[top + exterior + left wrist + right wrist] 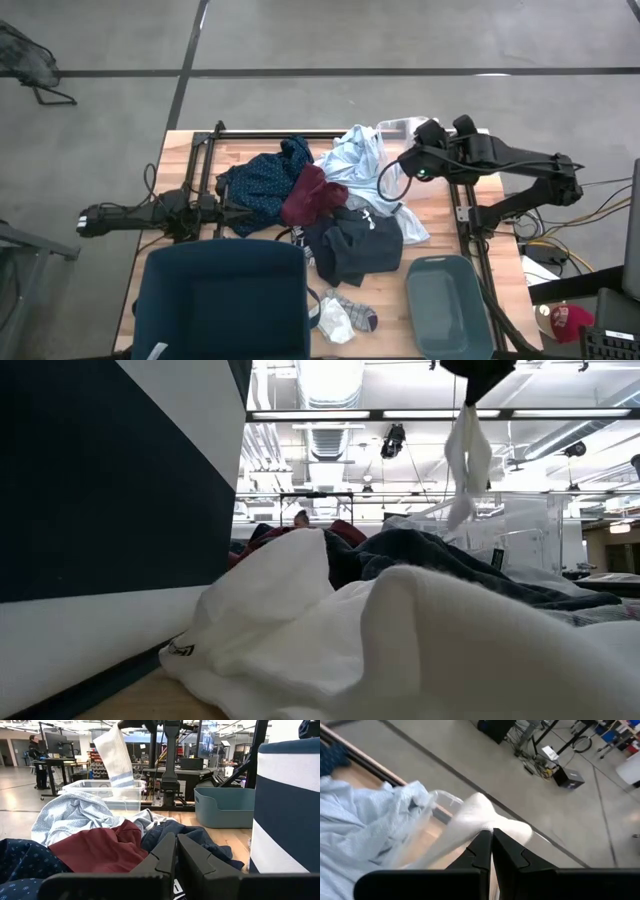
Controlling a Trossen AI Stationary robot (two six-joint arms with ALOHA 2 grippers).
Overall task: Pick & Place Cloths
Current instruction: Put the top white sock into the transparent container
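Note:
A pile of cloths lies mid-table: a navy dotted shirt (pixel 262 185), a maroon piece (pixel 312 195), a pale blue-white shirt (pixel 355 160) and a black garment (pixel 352 248). Small socks (pixel 345 315) lie near the front edge. My right gripper (pixel 491 834) is raised over the far right of the pile and is shut on a white sock (pixel 116 755) with blue stripes. The sock hangs in front of a clear container (pixel 107 792). My left gripper (pixel 176 851) rests level at the pile's left side, shut, with nothing between its fingers. My right gripper pinches the white sock's upper end (pixel 485 820) between its two fingers, slanting down from the table's right side. The sock hangs slack below the fingers, its striped end (pixel 121 780) lowest, lifted clear of the pile and the table.
A dark blue fabric bin (pixel 220 300) with a white band stands at the near left. A teal tub (pixel 445 305) stands at the near right, and the clear container (pixel 400 128) at the far right. A black frame rail (pixel 470 230) runs along the right side.

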